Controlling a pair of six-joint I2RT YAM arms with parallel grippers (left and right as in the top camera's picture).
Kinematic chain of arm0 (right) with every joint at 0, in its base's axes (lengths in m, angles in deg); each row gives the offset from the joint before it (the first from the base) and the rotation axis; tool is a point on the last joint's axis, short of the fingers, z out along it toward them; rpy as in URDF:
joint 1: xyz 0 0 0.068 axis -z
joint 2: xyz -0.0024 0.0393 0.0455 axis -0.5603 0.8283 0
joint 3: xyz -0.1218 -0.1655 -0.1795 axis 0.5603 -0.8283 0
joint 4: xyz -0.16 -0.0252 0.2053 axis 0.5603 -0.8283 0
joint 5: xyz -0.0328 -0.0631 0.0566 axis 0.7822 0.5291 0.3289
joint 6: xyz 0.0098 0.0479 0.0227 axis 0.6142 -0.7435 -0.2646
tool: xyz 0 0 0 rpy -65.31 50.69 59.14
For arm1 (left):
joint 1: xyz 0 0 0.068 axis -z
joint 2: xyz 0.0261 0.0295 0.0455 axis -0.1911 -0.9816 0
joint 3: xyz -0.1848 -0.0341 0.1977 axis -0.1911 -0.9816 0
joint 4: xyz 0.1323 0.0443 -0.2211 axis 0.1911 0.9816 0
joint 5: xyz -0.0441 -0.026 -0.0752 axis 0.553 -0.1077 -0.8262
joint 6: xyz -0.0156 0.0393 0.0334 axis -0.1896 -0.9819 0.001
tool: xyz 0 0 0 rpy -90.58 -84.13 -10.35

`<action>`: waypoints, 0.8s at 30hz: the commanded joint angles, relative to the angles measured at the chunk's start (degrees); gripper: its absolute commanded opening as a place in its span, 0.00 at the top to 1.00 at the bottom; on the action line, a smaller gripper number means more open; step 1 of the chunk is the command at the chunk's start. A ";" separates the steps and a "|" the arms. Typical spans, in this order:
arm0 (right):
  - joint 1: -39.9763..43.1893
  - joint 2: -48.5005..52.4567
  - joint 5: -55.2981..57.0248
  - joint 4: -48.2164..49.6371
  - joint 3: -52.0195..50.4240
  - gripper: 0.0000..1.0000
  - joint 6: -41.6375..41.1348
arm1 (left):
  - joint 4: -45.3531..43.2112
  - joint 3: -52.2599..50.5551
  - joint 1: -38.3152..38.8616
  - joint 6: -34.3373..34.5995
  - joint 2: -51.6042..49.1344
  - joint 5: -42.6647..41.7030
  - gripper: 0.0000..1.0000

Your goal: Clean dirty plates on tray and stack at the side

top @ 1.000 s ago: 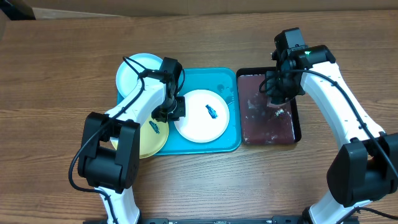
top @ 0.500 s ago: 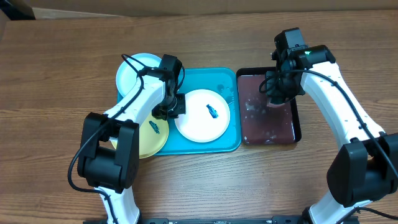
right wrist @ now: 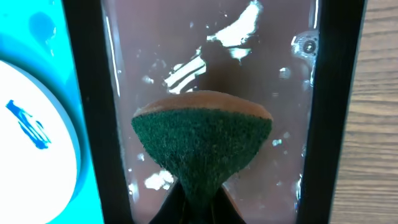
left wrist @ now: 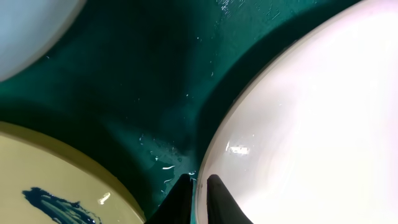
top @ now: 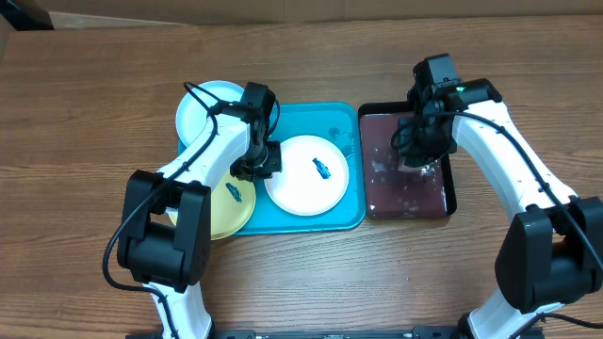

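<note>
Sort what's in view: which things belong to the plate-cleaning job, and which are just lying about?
Job: white plate, light blue plate, yellow-green plate, turquoise tray, green sponge in the right gripper, black tray of reddish liquid, left gripper pinching the white plate's rim.
Lying about: only the wooden table and a beige board beyond its far edge.

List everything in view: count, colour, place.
light blue plate: one, turquoise tray's far-left corner
white plate: one, mid-tray, teal smear
yellow-green plate: one, near-left, overhanging the rim, teal smear
turquoise tray: one, table centre
black tray: one, reddish liquid, right of turquoise tray
sponge: one, green, over black tray
table: one, brown wood
left end effector: pinching white plate's rim
right end effector: gripping sponge
</note>
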 commanded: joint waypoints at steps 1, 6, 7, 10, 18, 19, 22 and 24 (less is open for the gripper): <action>-0.70 -0.33 -1.16 1.25 -0.02 0.96 0.00 | -0.31 -0.39 -0.28 0.17 -0.44 -0.26 0.87; -2.75 -0.33 -0.96 1.62 -0.02 0.96 -0.02 | -0.26 -0.90 -0.28 0.17 -0.50 -0.26 0.81; -3.02 -0.33 -0.92 1.66 -0.02 0.96 0.00 | -0.26 -0.92 -0.28 0.15 -0.50 -0.28 0.82; -3.19 -0.33 -0.94 1.88 -0.02 0.96 -0.02 | -0.26 -0.92 -0.28 0.15 -0.50 -0.26 0.86; -3.30 -0.33 -0.94 0.68 -0.02 0.96 -0.22 | -0.31 -1.09 -0.24 0.17 -0.50 -0.26 0.96; -3.30 -0.33 -0.85 0.92 -0.02 0.96 -0.22 | -0.57 -1.09 -0.24 0.15 -0.50 -0.26 0.96; -3.30 -0.33 4.50 1.97 -0.02 0.96 -2.14 | -2.29 -1.03 -0.37 -1.99 -0.48 0.00 0.96; -3.30 -0.33 7.85 1.77 -0.04 0.96 -2.12 | -2.82 -0.76 -0.68 -4.26 -0.48 -0.02 0.96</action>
